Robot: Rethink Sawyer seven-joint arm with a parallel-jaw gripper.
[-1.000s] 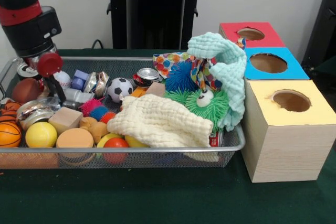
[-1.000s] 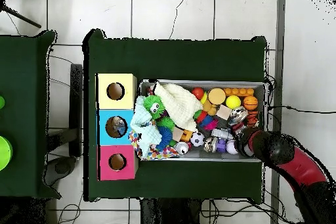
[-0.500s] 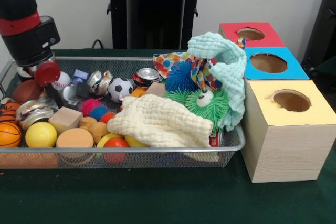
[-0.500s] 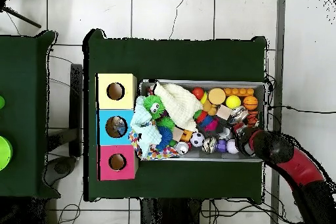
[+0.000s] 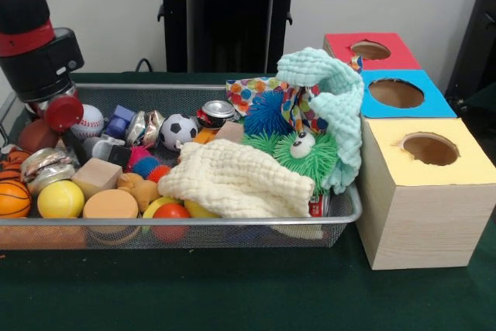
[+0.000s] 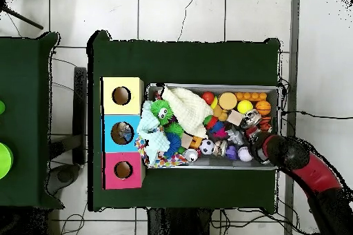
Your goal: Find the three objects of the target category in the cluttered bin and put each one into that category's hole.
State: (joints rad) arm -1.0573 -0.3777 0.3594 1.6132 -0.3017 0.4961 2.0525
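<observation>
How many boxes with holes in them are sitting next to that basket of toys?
3, in a row beside the basket: the yellow box nearest the camera, the blue box in the middle, and the red box farthest back.

A robot lab or test room: a table [image 6: 186, 56] under green cloth stands on a pale tiled floor [image 6: 207, 8] with loose cables [image 6: 65, 67] trailing around it. A red and black robot arm [image 5: 35, 32] reaches over a wire bin [image 5: 186, 226] of toys beside three boxes [image 5: 422, 191] with holes.
</observation>
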